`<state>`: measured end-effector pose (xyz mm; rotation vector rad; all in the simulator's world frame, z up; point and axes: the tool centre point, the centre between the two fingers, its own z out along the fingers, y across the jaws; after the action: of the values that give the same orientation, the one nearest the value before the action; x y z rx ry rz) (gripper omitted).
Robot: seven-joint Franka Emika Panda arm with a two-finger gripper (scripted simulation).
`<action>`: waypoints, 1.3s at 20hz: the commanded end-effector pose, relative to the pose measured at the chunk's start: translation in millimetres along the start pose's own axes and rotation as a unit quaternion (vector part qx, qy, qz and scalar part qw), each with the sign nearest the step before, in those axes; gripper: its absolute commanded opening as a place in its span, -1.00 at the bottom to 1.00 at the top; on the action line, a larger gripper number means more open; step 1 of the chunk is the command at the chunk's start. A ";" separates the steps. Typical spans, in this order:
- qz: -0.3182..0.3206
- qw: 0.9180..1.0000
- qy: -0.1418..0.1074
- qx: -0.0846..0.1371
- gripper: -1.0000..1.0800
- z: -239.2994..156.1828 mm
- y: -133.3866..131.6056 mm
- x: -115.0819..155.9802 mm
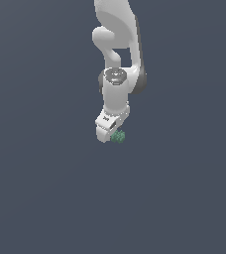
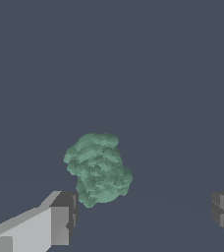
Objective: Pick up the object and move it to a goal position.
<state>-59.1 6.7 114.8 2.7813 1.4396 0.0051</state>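
A: Centre of the exterior view, slightly above the middle: the arm [image 1: 116,54] hangs down from the top edge, and the gripper [image 1: 110,134] ends just above the object [image 1: 118,136]. The object shows as a small green lump at the claw's lower right corner in frame, touching it or just beside it; I cannot tell which. No goal marker is visible anywhere on the grey ground.

B: Claw state from that view?

A: Cannot tell there; the fingers are too small to separate.

B: Wrist view, then.

A: Lower half of the frame: one finger [image 2: 60,219] at lower left, the other at the lower right edge, well apart, so the claw is spread and pinching nothing. The object [image 2: 98,168] sits centre-left, near the left finger and far from the right one.

B: Risks?

A: Judgement only. The object is off-centre between the fingers, so on closing the near finger would likely meet it first and push or roll it. The lumpy surface gives uneven contact and may slip when lifted. If the descent is short, the tips could pinch only the top and squeeze it out.
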 end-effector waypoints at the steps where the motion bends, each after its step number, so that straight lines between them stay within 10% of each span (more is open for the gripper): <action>1: -0.040 0.999 0.000 0.001 0.92 4.3 -7.2 0.2; 26: -0.180 0.984 0.002 0.005 0.92 27.2 -34.3 0.3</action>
<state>-86.2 26.6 90.8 2.4843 1.9221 0.0008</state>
